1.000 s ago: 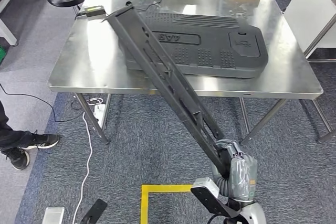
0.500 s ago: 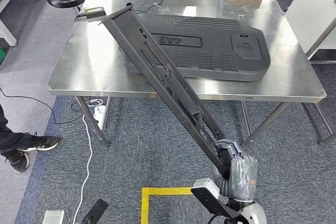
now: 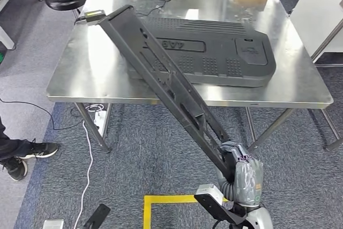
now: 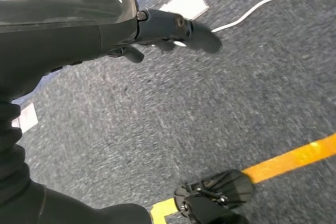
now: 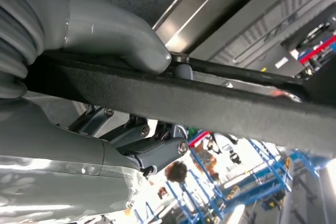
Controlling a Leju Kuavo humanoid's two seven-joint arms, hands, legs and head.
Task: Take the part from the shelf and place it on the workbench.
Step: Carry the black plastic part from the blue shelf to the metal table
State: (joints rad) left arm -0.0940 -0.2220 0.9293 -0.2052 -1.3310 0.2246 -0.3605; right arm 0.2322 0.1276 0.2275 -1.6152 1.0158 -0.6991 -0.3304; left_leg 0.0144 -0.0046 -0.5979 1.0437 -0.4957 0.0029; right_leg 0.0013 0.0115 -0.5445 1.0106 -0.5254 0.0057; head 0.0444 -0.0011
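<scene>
Head view has the right hand (image 3: 238, 172) clamped on the part's (image 3: 162, 76) near end (left hand (image 4: 158, 27) hangs empty, fingers apart), far end over the workbench (image 3: 89, 63), not yet set down.

The long black part (image 3: 170, 79) hides some of the moulded panel (image 3: 226, 52), whose raised lettering seems unreadable.

Matt black plastic part (image 3: 170, 79), glossy brushed-steel workbench (image 3: 92, 63), rough grey carpet (image 3: 154, 154), smooth grey robot hand (image 3: 240, 172).
</scene>
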